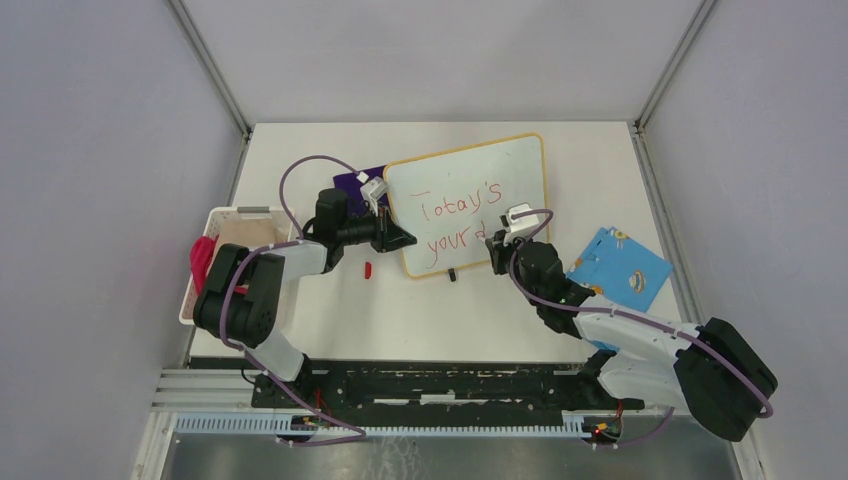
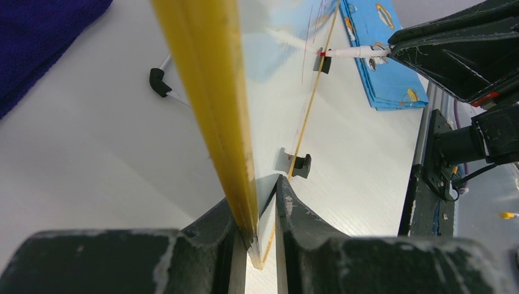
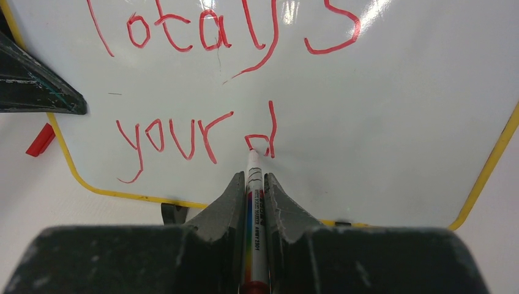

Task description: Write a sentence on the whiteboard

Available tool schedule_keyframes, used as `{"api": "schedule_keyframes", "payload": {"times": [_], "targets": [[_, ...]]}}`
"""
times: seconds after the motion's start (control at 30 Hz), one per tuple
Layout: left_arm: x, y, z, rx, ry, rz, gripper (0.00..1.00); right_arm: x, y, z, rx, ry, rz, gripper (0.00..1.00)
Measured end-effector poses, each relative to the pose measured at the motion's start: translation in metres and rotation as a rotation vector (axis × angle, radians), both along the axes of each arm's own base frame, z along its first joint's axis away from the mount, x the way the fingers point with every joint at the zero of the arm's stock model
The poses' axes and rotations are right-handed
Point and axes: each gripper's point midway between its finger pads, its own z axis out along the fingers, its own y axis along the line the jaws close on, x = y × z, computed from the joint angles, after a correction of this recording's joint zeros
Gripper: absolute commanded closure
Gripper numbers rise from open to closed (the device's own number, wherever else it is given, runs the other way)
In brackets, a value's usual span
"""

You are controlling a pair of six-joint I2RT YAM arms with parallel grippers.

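White table carries the whiteboard; left jaws clamp its frame, right jaws clamp the marker, tip touching the sentence at "d"; I see blank board rightward.

Left arm, right arm, white links, black joints, purple cables, scuffed black right gripper

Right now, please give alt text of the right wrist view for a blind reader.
The right gripper is shut on a marker whose tip touches the whiteboard at a red d, after the sentence so far: Today's your. A red cap lies left of the board.
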Motion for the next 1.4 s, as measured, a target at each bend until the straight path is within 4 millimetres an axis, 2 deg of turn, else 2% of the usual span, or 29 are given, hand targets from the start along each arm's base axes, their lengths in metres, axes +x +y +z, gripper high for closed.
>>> {"api": "schedule_keyframes", "payload": {"times": [0.73, 0.9, 1.1, 1.4], "targets": [[0.000, 0.000, 0.000, 0.000, 0.000, 0.000, 0.98, -0.001, -0.012, -0.002, -0.016, -0.001, -0.046, 1.00], [0.000, 0.000, 0.000, 0.000, 0.000, 0.000, 0.98, 0.000, -0.014, 0.003, -0.006, -0.012, -0.052, 1.00], [0.000, 0.000, 0.000, 0.000, 0.000, 0.000, 0.98, -0.002, -0.017, 0.020, 0.028, -0.051, -0.057, 1.00], [0.000, 0.000, 0.000, 0.000, 0.000, 0.000, 0.98, 0.002, -0.024, 0.018, 0.015, -0.048, -0.091, 1.00]]}}
